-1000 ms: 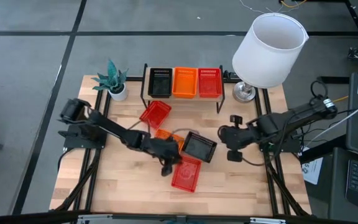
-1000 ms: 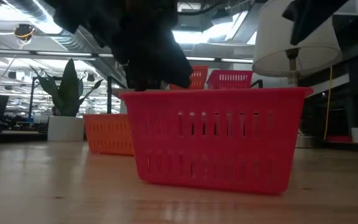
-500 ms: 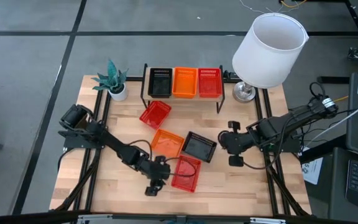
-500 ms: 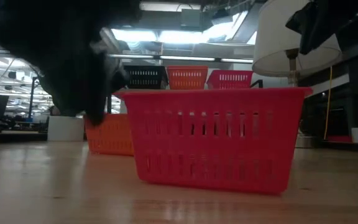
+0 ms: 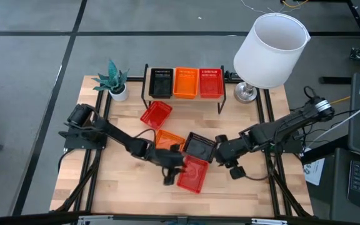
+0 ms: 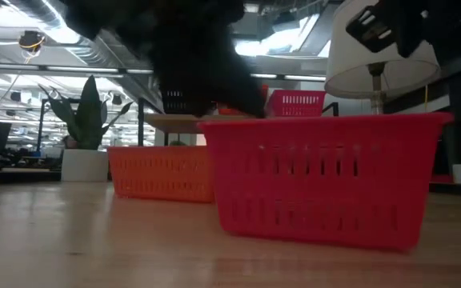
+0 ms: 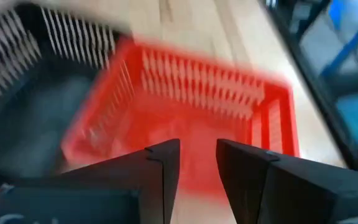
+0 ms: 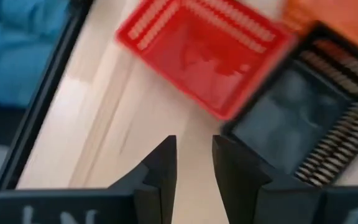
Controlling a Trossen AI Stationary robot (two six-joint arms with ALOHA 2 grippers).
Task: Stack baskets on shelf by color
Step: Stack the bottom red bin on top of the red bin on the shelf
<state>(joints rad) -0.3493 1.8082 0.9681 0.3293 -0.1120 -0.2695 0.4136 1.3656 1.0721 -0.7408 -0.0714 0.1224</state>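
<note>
On the shelf point(image 5: 183, 95) at the far edge stand a black basket point(image 5: 161, 81), an orange one point(image 5: 186, 82) and a red one point(image 5: 210, 81). On the table rest a red basket point(image 5: 156, 114), an orange basket point(image 5: 166, 141), a black basket point(image 5: 200, 146) and, nearest, another red basket point(image 5: 194, 175). My left gripper point(image 7: 197, 149) is open at this near red basket's left rim. My right gripper point(image 8: 194, 146) is open above bare table, just right of the loose black basket point(image 8: 303, 124). My left gripper comes slanting down from the table's left at the near red basket's left rim point(image 7: 135, 124). Its own fingers hide that rim, so I cannot tell whether they touch it.
A white lamp point(image 5: 270, 50) stands at the far right corner and a potted plant point(image 5: 114, 81) at the far left. The loose baskets crowd the table's middle. Bare wood lies along the near edge point(image 5: 124, 187).
My left gripper swung toward the near-left, then came back to the near red basket. That basket slid toward the right edge and turned a little. My right gripper moved left and down toward the loose black basket, turning as it went.
</note>
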